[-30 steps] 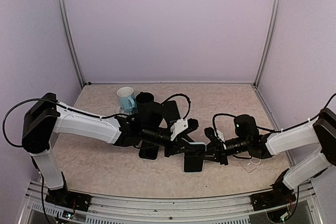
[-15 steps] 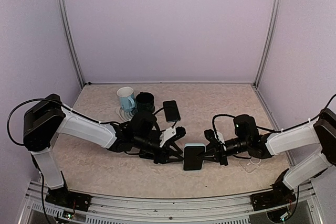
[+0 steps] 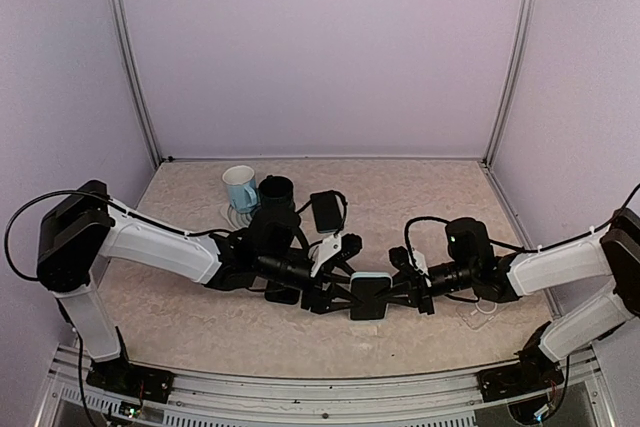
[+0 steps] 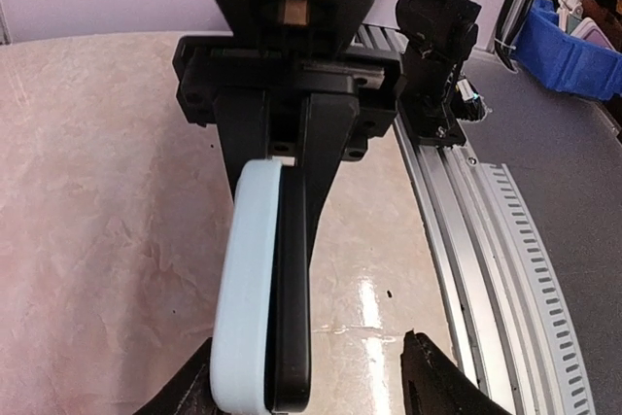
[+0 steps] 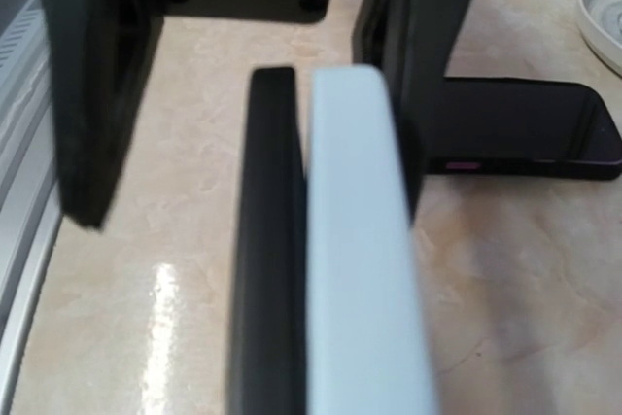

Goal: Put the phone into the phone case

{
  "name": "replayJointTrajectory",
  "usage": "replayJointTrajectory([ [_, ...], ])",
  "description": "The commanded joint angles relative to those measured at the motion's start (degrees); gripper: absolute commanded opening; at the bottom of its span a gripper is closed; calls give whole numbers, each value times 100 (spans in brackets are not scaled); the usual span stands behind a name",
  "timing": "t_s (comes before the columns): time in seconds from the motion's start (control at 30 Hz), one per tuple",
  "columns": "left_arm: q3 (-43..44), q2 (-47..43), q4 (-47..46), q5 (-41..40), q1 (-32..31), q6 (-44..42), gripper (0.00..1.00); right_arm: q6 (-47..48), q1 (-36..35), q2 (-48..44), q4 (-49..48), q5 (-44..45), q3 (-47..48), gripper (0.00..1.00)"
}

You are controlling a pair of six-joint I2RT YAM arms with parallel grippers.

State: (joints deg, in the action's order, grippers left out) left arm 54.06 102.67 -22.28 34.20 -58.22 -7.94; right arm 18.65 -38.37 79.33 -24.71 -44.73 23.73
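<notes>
My L gripper (image 3: 340,294) just moved in: fingers spread, now straddling case (image 4: 248,298) + phone (image 4: 292,308), on edge side by side btwn them. R gripper (image 3: 398,292) opposite clamps the pair. Prob ready to squeeze; can't tell if seated

The left gripper (image 3: 345,297) has closed in on the phone case (image 3: 371,296), its fingers (image 4: 437,391) now flanking it.

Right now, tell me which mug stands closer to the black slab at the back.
The dark mug, just left of the black slab; the pale blue mug stands beyond it, farther left.
</notes>
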Motion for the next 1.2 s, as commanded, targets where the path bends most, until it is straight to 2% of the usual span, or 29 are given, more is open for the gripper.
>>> replayJointTrajectory([
  [0.0, 17, -251, -419, 25, -30, -310, 62, 179, 5, -162, 47, 299, 46, 0],
  [0.2, -280, -122, -1454, 180, -60, -118, 63, 241, 5, -474, 31, 352, -46, 0],
  [0.37, -237, -21, -1475, 10, -128, -291, 63, 278, 10, -429, 49, 299, -33, 0],
  [0.43, -215, 4, -1452, 8, -124, -332, 59, 287, 5, -381, 62, 298, -10, 0],
  [0.63, -59, 185, -969, -81, -103, -438, 23, 312, 6, -342, 78, 307, 3, 0],
  [0.73, -47, 226, -798, -172, -93, -568, 2, 310, 8, -335, 91, 329, 4, 0],
  [0.9, -10, 255, -714, -678, -102, -694, 0, 298, 7, -317, 98, 371, 8, 0],
  [0.93, -18, 258, -717, -786, -100, -757, 0, 269, 8, -307, 93, 414, 9, 3],
  [1.0, 62, 290, -546, -865, -91, -908, 0, 205, 12, -295, 99, 527, 24, 28],
  [1.07, 222, 363, -249, -841, -89, -1007, 0, 210, 11, -323, 165, 531, 71, 45],
  [1.17, 261, 407, -142, -732, -63, -1029, 0, 215, 9, -437, 299, 491, 154, 51],
])
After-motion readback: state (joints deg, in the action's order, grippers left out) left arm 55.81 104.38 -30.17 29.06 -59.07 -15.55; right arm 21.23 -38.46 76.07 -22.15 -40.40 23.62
